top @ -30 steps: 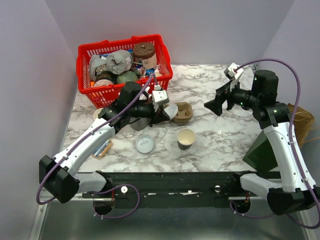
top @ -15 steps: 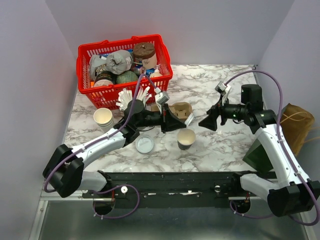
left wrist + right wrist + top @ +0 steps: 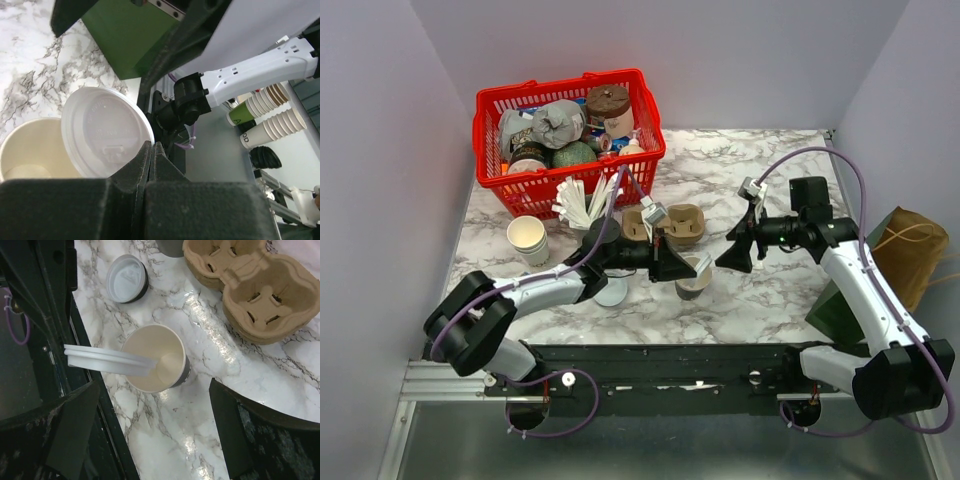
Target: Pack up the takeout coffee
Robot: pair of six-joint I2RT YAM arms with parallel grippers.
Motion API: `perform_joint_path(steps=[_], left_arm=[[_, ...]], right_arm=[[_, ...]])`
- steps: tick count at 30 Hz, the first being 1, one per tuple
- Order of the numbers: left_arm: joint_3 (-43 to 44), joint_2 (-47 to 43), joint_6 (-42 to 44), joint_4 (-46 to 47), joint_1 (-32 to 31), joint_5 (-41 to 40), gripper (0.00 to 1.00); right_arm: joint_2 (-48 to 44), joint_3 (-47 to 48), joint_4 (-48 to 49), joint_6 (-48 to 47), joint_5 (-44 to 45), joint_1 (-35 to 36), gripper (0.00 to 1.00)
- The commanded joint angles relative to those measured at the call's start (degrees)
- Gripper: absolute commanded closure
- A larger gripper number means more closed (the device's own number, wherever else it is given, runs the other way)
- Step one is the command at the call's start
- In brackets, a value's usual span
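**Lid held at the rim of the open cup**

Nearest the arms' bases, 1 loose lid [image 3: 610, 290] lies flat on the marble tabletop [image 3: 770, 290]. Just right of it stands the paper cup [image 3: 692, 280], uncapped and cream inside. The left gripper [image 3: 685, 267] is clamped on the edge of a white lid [image 3: 105, 132], holding it tilted over the cup's rim. The right gripper [image 3: 732, 258] hovers just right of the cup with its fingers wide apart, holding nothing. Behind the cup sits a cardboard cup carrier [image 3: 685, 222]. A stack of cups [image 3: 527, 238] stands to the left, and a red basket [image 3: 520, 190] lies farthest back.
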Motion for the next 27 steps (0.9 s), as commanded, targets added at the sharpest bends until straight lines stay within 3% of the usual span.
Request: perform_joint_path(steps=[1,27], left_arm=[[1.9,4.2,-2.8,6.3,-0.3,0.7,1.0],[0.1,8.6,-7.1,8.0,2.9,-2.0,0.93]], right_arm=[[0.1,-1.6,-1.9,-5.4,-2.9,-0.3,0.0],[6.1,-1.8,5.0,-0.5,-2.5,-0.2,0.0]])
